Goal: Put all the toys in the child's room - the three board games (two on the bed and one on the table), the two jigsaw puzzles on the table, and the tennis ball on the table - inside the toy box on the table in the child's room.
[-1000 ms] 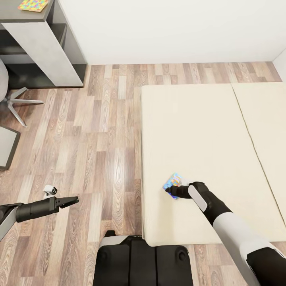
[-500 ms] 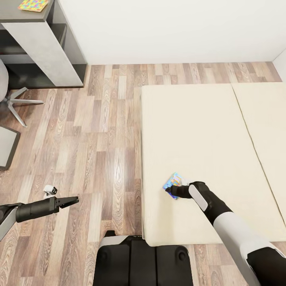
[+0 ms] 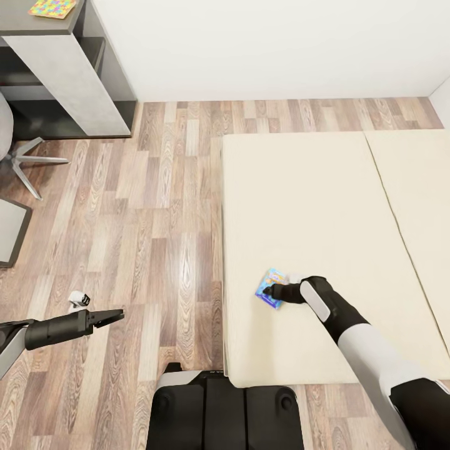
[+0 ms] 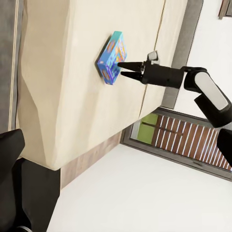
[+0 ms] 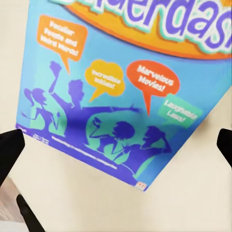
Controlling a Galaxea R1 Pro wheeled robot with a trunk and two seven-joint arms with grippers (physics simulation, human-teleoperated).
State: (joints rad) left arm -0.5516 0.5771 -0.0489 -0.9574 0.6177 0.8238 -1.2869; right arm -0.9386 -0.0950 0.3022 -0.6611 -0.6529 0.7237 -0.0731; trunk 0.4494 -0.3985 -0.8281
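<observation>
A blue board game (image 3: 270,287) with cartoon figures lies flat on the cream bed (image 3: 325,206), close to its near left corner. My right gripper (image 3: 273,291) hovers over the box, open, with nothing between its fingers. The right wrist view looks straight at the printed cover (image 5: 121,92), with one dark fingertip (image 5: 9,147) at each side. From the left wrist view, the box (image 4: 112,57) and the right gripper (image 4: 121,69) pointing at it are both visible. My left gripper (image 3: 115,314) hangs open over the floor. A jigsaw puzzle (image 3: 53,7) lies on the table (image 3: 25,24) at the far left.
Wood-plank floor (image 3: 156,206) separates the bed from the table. Chair legs (image 3: 28,162) and a grey panel (image 3: 9,231) stand at the left edge. A small white object (image 3: 76,300) sits by my left arm. My dark base (image 3: 225,409) is at the bed's near corner.
My right gripper has shifted slightly toward the far side, and its tips are now over the board game's middle. More of the box's cover shows. The left arm has not moved.
</observation>
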